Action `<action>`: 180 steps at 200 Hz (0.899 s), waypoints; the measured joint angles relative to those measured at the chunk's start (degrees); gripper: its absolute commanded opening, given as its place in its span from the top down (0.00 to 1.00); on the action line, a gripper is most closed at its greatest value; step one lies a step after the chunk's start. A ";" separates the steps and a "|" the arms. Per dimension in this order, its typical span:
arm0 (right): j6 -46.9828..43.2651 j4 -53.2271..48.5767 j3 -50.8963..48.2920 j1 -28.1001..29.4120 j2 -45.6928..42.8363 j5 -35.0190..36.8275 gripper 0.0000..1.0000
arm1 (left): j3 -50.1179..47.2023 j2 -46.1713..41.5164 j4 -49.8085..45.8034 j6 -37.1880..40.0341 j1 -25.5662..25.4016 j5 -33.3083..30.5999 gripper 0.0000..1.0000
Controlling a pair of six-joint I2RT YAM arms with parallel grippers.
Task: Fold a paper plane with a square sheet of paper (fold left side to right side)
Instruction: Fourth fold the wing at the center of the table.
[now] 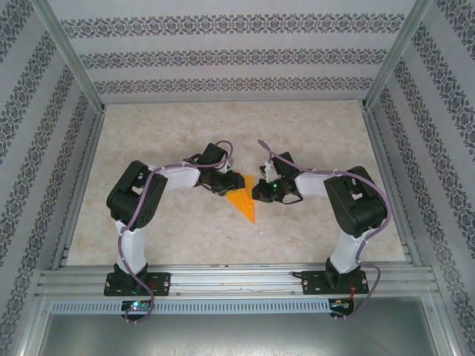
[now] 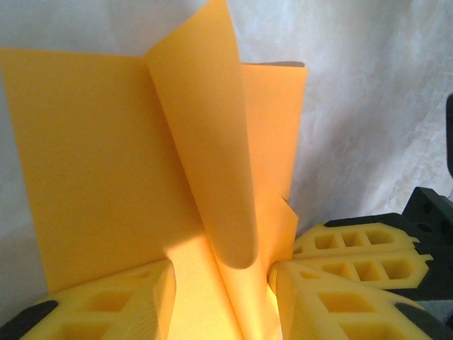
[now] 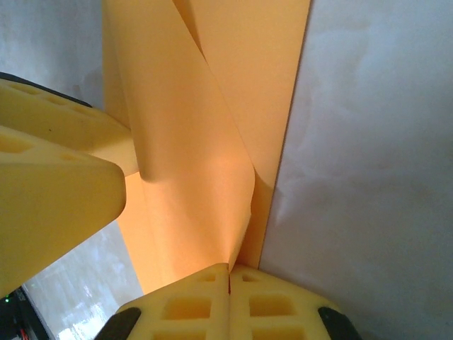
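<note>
Orange sheet [image 1: 245,200] lies mid counter [image 1: 185,126], partly folded. R fingers [image 3: 191,312] pinch its edge shut; L fingers [image 2: 127,304] stand half-wide round the raised flap. Sweep flap L-to-R slowly, match edges, then press crease.

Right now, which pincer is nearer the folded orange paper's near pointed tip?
Right. The right pincer grips the folded orange paper just beyond that tip; the left pincer, open, straddles a raised flap farther off, at its upper left.
</note>
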 measured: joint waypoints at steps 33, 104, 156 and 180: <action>-0.02 -0.92 0.44 0.28 0.02 1.01 1.00 | 0.00 -0.48 -0.04 -0.02 -0.02 0.13 0.49; -0.90 -1.81 0.92 0.37 0.07 1.68 1.00 | 0.02 -6.34 -3.67 1.09 -0.02 -3.19 0.53; -1.07 -2.78 1.53 0.37 0.37 1.68 1.00 | 0.57 -7.04 -3.54 1.97 -0.07 -0.42 0.86; -1.07 -2.97 1.66 0.37 0.44 1.70 1.00 | 2.54 -4.74 -2.51 1.64 -0.83 2.05 0.93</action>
